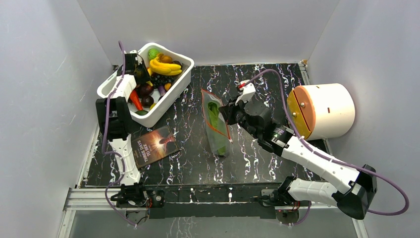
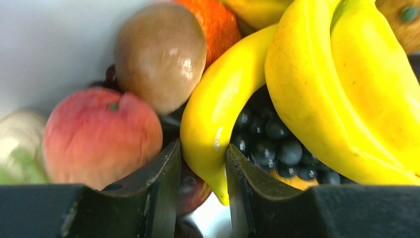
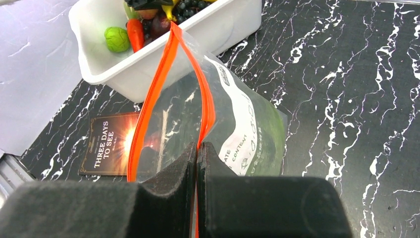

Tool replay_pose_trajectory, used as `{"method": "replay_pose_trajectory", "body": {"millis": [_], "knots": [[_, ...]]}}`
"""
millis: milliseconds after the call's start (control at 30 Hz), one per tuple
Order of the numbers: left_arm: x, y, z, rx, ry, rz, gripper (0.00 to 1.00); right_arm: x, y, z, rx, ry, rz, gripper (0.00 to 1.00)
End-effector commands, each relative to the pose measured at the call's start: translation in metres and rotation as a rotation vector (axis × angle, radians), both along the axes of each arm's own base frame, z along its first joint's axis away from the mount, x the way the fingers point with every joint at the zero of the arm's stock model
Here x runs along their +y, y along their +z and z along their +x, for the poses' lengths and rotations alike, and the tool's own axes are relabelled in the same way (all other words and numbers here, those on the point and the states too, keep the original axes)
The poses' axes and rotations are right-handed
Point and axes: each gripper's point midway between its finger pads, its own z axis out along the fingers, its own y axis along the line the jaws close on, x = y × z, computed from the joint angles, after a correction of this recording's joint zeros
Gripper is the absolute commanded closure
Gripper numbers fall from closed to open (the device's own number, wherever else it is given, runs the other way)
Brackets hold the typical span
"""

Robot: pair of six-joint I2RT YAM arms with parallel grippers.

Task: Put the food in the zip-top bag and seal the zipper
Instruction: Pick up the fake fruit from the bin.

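The right claw (image 3: 197, 148) is pressed together on one side of the zipper (image 3: 153, 94), so that the zip-top bag (image 3: 237, 124) is held by its mouth at the middle of the bench (image 3: 346, 99), just beside the white tub (image 3: 148, 74). The two red-orange strips are seen parted into a narrow opening and joined again at the far end. The bag is clear and crinkled, with white print on its near face, and a long green leafy vegetable (image 1: 214, 115) is seen inside it. The left claw (image 2: 203, 163) is lowered into the tub with its fingers mostly closed, and the tip of a loose banana beside the yellow banana bunch (image 2: 307, 89) is caught between them; a sliver of gap is visible on one side, so a firm grip is not shown. Around the bananas a pinkish-red fruit (image 2: 99, 136), a brown round piece (image 2: 161, 54) and a cluster of dark grapes (image 2: 272, 144) are packed, and an orange carrot (image 3: 134, 33) and a small green ball (image 3: 117, 38) are seen at the tub's other end. The bench is black with white marble veining. A dark booklet (image 1: 154, 146) with an orange glow on its cover is laid flat near the left arm, apart from the bag. A white drum (image 1: 327, 111) with an orange face is set on its side at the right edge. The space is closed in by plain pale grey walls (image 1: 223, 25) on three sides
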Motion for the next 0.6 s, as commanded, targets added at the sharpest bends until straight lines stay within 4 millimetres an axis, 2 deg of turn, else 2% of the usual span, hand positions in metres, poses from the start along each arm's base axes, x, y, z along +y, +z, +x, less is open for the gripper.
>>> {"method": "replay_pose_trajectory", "body": {"millis": [0, 400, 567], "knots": [[0.000, 0.091, -0.028, -0.123, 0.014, 0.007, 0.91, -0.007, 0.030, 0.001, -0.069, -0.026, 0.079, 1.00], [0.007, 0.107, -0.079, -0.068, 0.040, 0.055, 0.91, -0.010, 0.030, -0.011, -0.044, 0.002, 0.117, 1.00], [0.002, 0.109, -0.102, -0.069, 0.034, 0.032, 0.91, -0.010, 0.031, -0.016, -0.028, 0.012, 0.138, 1.00]]}}
